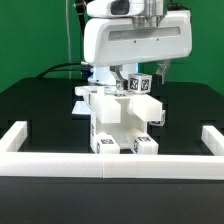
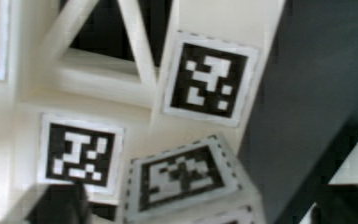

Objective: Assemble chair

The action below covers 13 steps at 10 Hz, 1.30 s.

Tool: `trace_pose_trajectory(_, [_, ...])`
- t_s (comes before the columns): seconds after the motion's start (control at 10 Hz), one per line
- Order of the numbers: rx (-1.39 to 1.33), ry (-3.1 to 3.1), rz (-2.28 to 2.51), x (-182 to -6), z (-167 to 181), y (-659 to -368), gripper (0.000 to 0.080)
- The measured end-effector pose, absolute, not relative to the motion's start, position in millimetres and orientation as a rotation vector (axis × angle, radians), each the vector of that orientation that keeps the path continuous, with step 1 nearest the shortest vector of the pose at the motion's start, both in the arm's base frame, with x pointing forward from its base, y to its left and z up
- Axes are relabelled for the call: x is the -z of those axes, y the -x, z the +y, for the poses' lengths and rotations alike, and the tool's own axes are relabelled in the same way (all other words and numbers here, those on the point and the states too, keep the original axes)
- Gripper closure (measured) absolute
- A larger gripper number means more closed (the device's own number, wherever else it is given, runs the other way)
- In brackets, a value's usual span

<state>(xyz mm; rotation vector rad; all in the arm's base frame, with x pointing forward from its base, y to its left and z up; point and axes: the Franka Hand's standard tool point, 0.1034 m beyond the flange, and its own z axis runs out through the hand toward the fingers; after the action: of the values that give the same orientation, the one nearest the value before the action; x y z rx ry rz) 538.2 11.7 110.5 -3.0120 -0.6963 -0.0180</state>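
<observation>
The white chair (image 1: 118, 115) lies partly built in the middle of the black table, blocky parts stacked and tagged feet toward the front. My gripper (image 1: 140, 82) hangs from the big white arm at the chair's top, around a tagged white piece (image 1: 143, 85). In the wrist view that tagged piece (image 2: 185, 178) lies between my gripper (image 2: 197, 205) fingers, which show as dark blurred shapes (image 2: 55, 208) far apart at the frame's corners, with a gap beside the piece. More tagged chair faces (image 2: 208, 80) fill the view.
A long low white border rail (image 1: 110, 161) runs along the table's front, with ends running back at the exterior view's left (image 1: 18, 135) and right (image 1: 212, 140). Green wall behind. Cables hang behind the arm.
</observation>
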Motion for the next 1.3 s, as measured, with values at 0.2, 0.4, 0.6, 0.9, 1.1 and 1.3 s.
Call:
trace_pose_trajectory(0.2, [0.017,3.012,-0.696,-110.3,11.4,-538.2,0.0462])
trace_pose_trajectory(0.4, [0.016,3.018,-0.666,-110.1,11.4,-538.1,0.0531])
trace_pose_trajectory(0.6, [0.016,3.022,-0.647,-110.1,11.6,-538.1,0.0531])
trace_pose_trajectory(0.9, [0.009,3.083,-0.199,-109.6,13.9,-538.0,0.0531])
trace_pose_trajectory(1.1, [0.008,3.087,0.083,-109.3,15.0,-538.5,0.0531])
trace_pose_trajectory(1.3, [0.003,3.067,0.342,-109.2,15.4,-538.8,0.0530])
